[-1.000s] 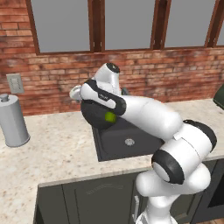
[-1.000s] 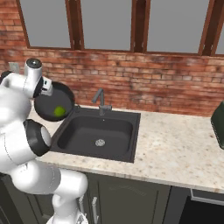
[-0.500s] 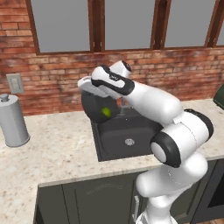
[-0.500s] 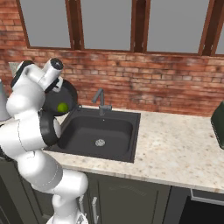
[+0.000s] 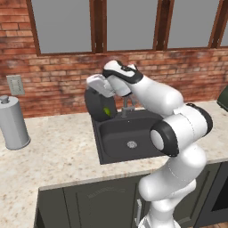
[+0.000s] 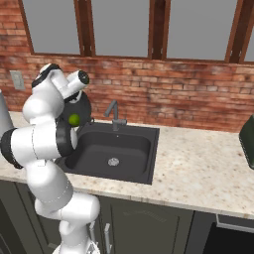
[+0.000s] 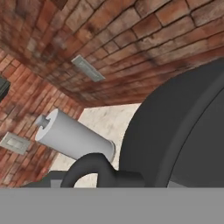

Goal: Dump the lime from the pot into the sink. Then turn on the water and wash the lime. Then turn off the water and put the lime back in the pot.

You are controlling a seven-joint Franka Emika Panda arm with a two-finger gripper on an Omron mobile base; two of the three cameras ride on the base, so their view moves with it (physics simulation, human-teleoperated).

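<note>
The black sink [image 5: 127, 140] lies nearest, basin open around its drain. Above its left rim the pot [image 5: 99, 104] is tipped on edge, the lime [image 5: 107, 111] at its lower lip. The claw [image 5: 99, 84] is at the pot's handle; whether it is clamped I cannot tell. On the countertop [image 5: 58, 151] well left stands a grey canister [image 5: 13, 122].

Setting: kitchen, rendered. Evidence: a speckled beige stone countertop [image 5: 58, 151] on dark green cabinets [image 6: 149, 223]; a black sink [image 6: 116, 151] sunk into it, with a silver drain [image 6: 113, 161] and a grey faucet [image 6: 115, 115]; a red brick wall [image 6: 198, 104] with dark-framed windows [image 5: 62, 24] above; a grey canister [image 5: 13, 122] and a wall outlet [image 5: 15, 84] at the left; a pot [image 5: 99, 104] held tilted over the sink edge.
</note>
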